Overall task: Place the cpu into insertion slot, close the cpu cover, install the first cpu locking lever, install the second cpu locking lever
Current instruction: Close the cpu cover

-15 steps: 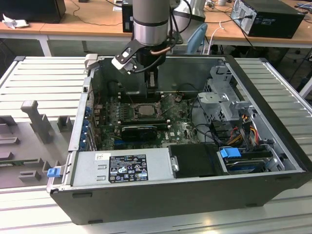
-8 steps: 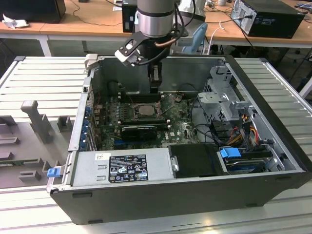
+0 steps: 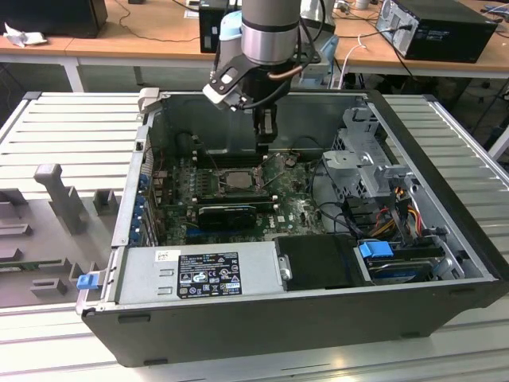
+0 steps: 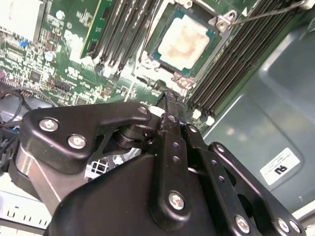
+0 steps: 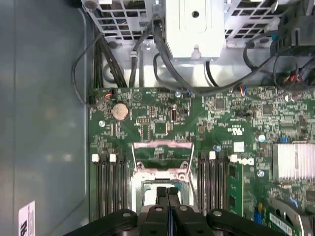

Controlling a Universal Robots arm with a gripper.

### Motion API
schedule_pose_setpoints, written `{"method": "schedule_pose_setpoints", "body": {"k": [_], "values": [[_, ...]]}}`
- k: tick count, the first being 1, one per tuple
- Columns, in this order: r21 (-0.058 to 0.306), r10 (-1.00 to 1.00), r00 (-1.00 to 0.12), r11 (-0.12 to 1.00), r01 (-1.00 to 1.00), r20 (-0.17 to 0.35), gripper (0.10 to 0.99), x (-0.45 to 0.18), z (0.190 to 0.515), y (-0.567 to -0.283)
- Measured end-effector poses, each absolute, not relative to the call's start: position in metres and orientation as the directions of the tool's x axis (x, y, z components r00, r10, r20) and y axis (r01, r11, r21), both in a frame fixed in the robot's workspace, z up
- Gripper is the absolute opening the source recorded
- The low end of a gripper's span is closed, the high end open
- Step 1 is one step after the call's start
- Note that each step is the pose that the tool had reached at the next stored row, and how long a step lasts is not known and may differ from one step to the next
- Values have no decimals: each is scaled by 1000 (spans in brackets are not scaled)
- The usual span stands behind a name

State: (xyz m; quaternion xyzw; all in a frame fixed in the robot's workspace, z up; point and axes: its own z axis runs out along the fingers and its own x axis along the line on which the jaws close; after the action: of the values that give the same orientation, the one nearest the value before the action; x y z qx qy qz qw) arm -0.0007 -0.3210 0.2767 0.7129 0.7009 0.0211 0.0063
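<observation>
An open computer case (image 3: pixel 318 318) lies on its side on the ribbed metal tabletop (image 3: pixel 71 127), with the green board (image 5: pixel 221 123) bare inside it. The arm reaches down into the case, and the claw (image 3: pixel 267 135) hangs just above the board, close to the case wall at the exterior view's top edge. In the first wrist view the claw (image 5: pixel 167 192) has its two fingers pressed flat together with nothing between them, and the second wrist view shows the claw (image 4: pixel 170 96) the same way, closed and empty. The cpu (image 4: pixel 184 42) sits flat in the insertion slot (image 4: pixel 224 22), its pale tan-stained face up and level with the silver rim. In the exterior view the cpu (image 3: pixel 236 180) lies near the middle of the board, just beside the claw's tip but not touching it. Rows of long black memory slots (image 4: pixel 123 29) flank the slot on both sides. The cpu cover (image 5: pixel 162 146) appears as a thin metal frame raised at the slot's edge, with the board showing through its opening; I cannot tell how steeply it tilts. A thin metal rod (image 4: pixel 268 12) runs out from a corner lug of the slot. A coin battery (image 5: pixel 120 111) sits on the board beyond the cover, and a finned metal block (image 5: pixel 294 160) lies toward one board edge.
</observation>
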Motion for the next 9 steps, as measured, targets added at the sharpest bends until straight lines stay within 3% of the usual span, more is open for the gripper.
{"method": "schedule_pose_setpoints", "body": {"k": [9], "values": [[34, 1000, 11, -11, 999, 21, 106, 11, 265, -321]]}}
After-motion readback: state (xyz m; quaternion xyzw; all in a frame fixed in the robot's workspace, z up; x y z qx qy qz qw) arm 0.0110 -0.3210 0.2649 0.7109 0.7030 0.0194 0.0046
